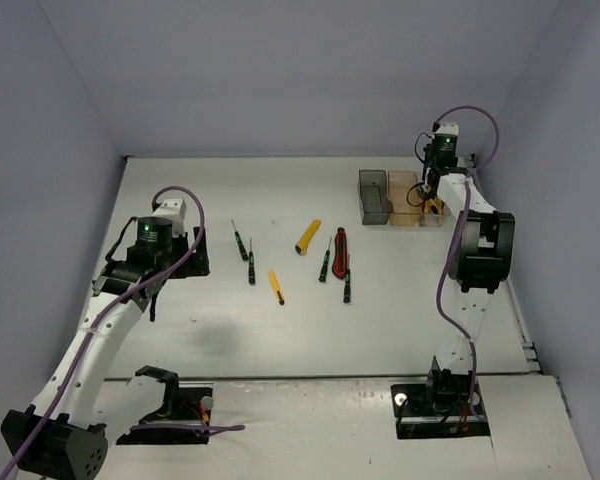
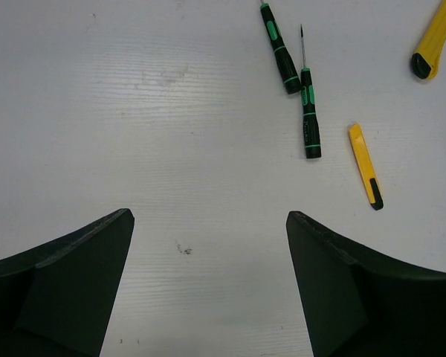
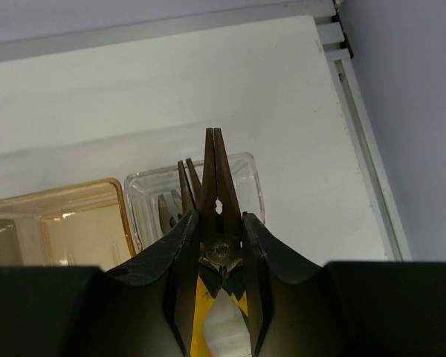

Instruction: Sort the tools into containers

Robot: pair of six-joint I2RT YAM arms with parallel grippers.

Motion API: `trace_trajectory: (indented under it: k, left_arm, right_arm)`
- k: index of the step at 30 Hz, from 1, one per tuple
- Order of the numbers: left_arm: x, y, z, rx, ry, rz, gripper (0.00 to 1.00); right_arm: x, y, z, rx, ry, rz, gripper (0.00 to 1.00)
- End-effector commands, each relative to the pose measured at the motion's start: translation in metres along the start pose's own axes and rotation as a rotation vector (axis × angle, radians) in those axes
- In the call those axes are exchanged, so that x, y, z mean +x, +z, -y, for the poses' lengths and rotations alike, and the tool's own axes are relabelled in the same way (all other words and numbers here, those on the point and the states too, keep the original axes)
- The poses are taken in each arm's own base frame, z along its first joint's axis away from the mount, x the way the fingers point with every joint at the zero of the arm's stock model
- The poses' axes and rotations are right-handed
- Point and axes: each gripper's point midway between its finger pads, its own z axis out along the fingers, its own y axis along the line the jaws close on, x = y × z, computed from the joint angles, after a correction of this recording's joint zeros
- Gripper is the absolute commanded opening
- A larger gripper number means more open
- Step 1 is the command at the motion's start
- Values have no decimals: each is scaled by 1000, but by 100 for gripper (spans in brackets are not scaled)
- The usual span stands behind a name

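My right gripper (image 3: 219, 219) is shut on yellow-handled pliers (image 3: 218, 175), nose pointing forward, above the clear container (image 3: 251, 172). At least one other pair of pliers (image 3: 169, 210) lies inside that container. In the top view the right gripper (image 1: 432, 196) hangs over the clear container (image 1: 439, 217), beside the amber one (image 1: 404, 199) and the dark grey one (image 1: 374, 196). My left gripper (image 2: 209, 216) is open over bare table. Ahead of it lie two green-black screwdrivers (image 2: 281, 52) (image 2: 309, 111), a slim yellow knife (image 2: 366, 165) and a larger yellow knife (image 2: 435, 41).
In the middle of the table lie a red knife (image 1: 339, 246) and two more screwdrivers (image 1: 324, 266) (image 1: 347, 285). The side wall and table rail (image 3: 360, 141) run close to the right of the containers. The left arm (image 1: 150, 236) is at mid left.
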Motion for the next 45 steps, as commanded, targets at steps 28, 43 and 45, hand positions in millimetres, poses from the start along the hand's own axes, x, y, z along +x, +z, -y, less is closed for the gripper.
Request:
trace_trajectory:
  k: [28, 43, 45]
  left_arm:
    - [-21, -8, 1, 15, -20, 90, 81]
    - [-22, -10, -1, 4, -23, 96, 81]
    - [-21, -9, -1, 4, -24, 94, 81]
  right_arm:
    - [11, -247, -165, -475, 147, 111, 56]
    - [188, -344, -366, -780, -145, -176, 53]
    - [195, -344, -373, -778, -150, -188, 52]
